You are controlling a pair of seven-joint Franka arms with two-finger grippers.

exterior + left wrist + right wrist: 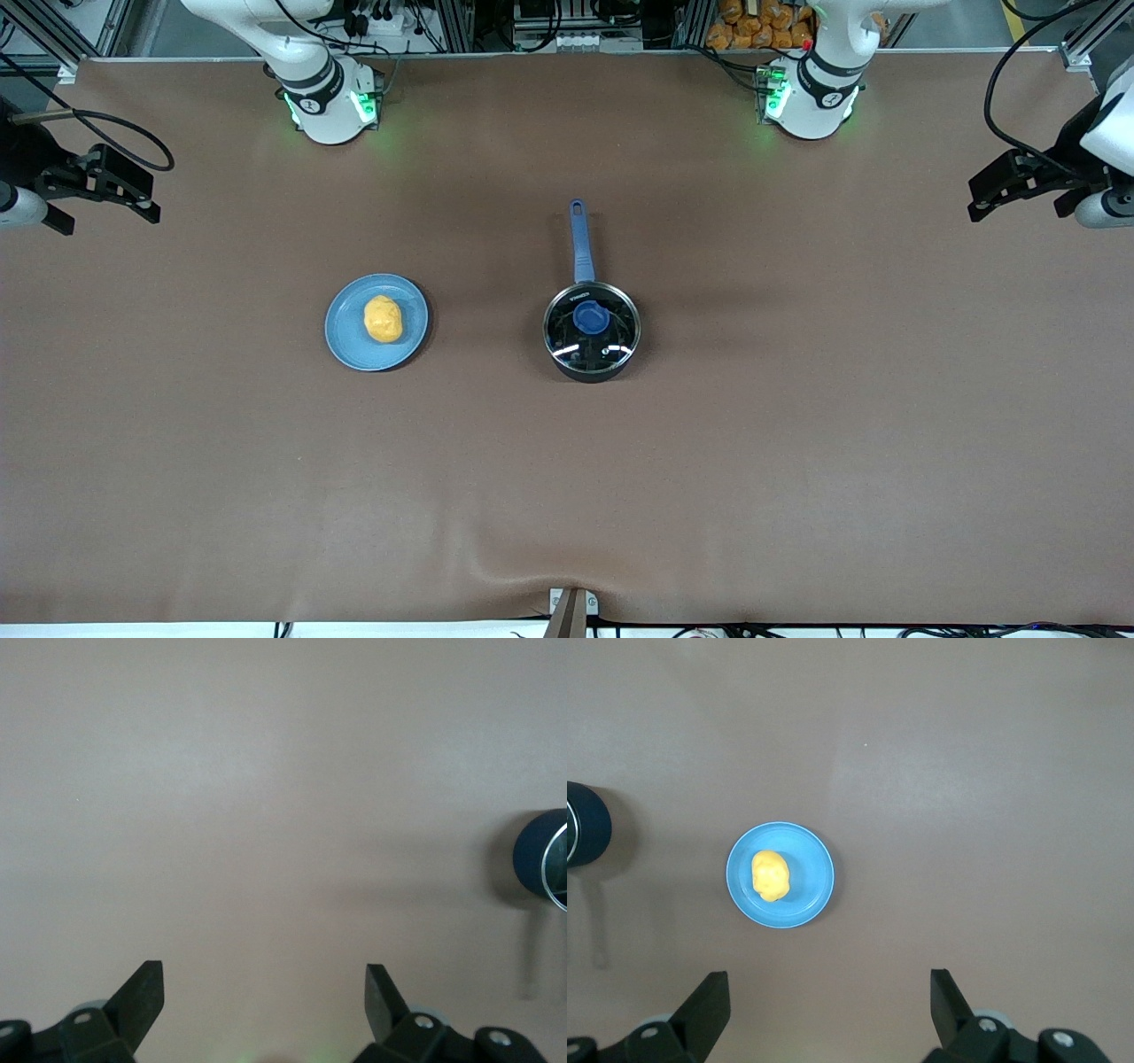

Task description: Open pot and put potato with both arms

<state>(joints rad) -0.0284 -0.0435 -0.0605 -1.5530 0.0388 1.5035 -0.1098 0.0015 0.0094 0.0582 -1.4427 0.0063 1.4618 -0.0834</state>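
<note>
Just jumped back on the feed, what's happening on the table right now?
Nothing is being handled yet. The pot sits mid-table with its glass lid still on. The potato lies on a blue plate beside the pot, toward the right arm's end. The left claw hangs open over bare table at its own end, and the right claw hangs open above the table near the plate. Both arms are waiting.

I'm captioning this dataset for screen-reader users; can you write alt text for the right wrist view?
A yellow-orange potato lies on a round blue plate on a brown table, seen from above. The right gripper hangs open over the table, its two black fingers framing the view's edge. The black pot shows partly at one edge.
</note>
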